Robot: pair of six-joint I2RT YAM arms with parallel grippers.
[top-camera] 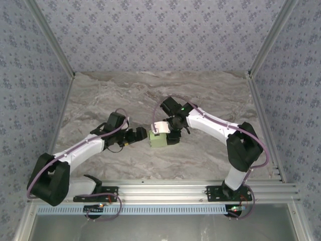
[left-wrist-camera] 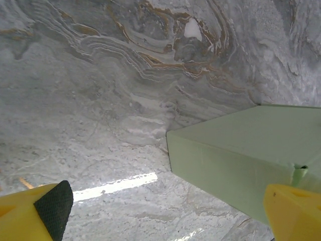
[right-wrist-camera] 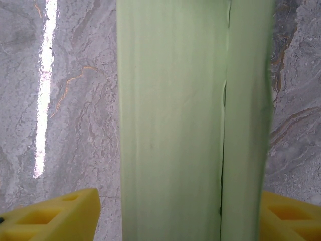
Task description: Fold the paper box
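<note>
This looks like a small robot test booth in a lab. Walls [top-camera: 160, 30] with a blue flower pattern stand around a gray, stone-look desk [top-camera: 125, 95]. Shiny metal posts [top-camera: 50, 37] mark the corners. Two robot arms [top-camera: 80, 148] are bolted to a metal rail [top-camera: 165, 190] in front.

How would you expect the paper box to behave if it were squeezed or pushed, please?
Probably light and easily dented: the paper box looks like thin card. Its seam gapes slightly, so squeezing might pop it open. Flat faces suggest sliding, not rolling.

Grey marbled table [top-camera: 100, 95], 1 pale-green paper box [top-camera: 159, 139] (folded up) resting near its middle
</note>
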